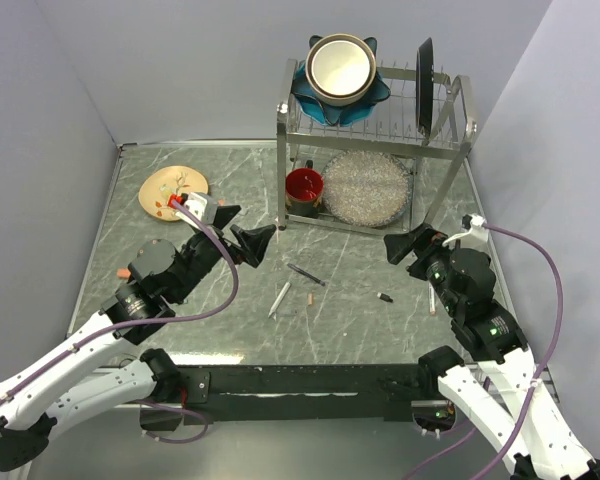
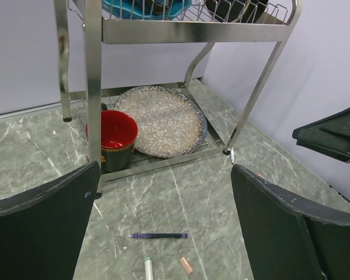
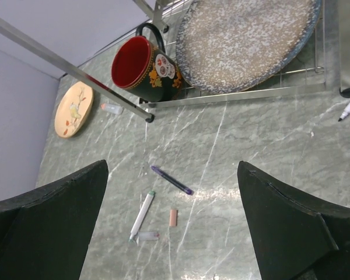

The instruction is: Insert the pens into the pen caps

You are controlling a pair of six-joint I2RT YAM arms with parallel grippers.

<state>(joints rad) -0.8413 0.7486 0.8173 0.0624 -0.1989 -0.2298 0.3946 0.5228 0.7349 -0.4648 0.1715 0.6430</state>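
Broadly, everything for this job lies loose on the green marbled table (image 1: 350, 330), and both grippers hang empty. At far left a small salmon cap (image 1: 125, 272) sits alone, well apart from the rest. Beyond it is a round tan plate with a painted sprig (image 1: 160, 185), and a short whitish piece with an orange end (image 3: 112, 108) lies near its edge; whether that is a cap or a pen I cannot tell.

The left gripper (image 1: 242, 230) hovers with jaws spread wide. Mid-table lie a white pen with a green tip (image 1: 279, 299), a thin dark pen (image 1: 306, 274) and a second salmon cap (image 1: 311, 298), with a clear cap (image 3: 147, 235) near the white pen's end. Further right sits a tiny black cap (image 1: 384, 297). Then comes the right gripper (image 1: 417, 243), equally wide, and another white pen (image 1: 432, 300) close by that arm.

By their look the pens are light, stiff, smooth and apt to roll, so a pinch across mid-barrel seems best. The caps are tiny and could squirt out; grip their sides and leave the mouth free.

The steel wire dish rack (image 1: 280, 150), holding a red-lined dark mug (image 1: 304, 186) and a speckled grey plate (image 1: 365, 188), stands just behind and crowds any approach from the far side.
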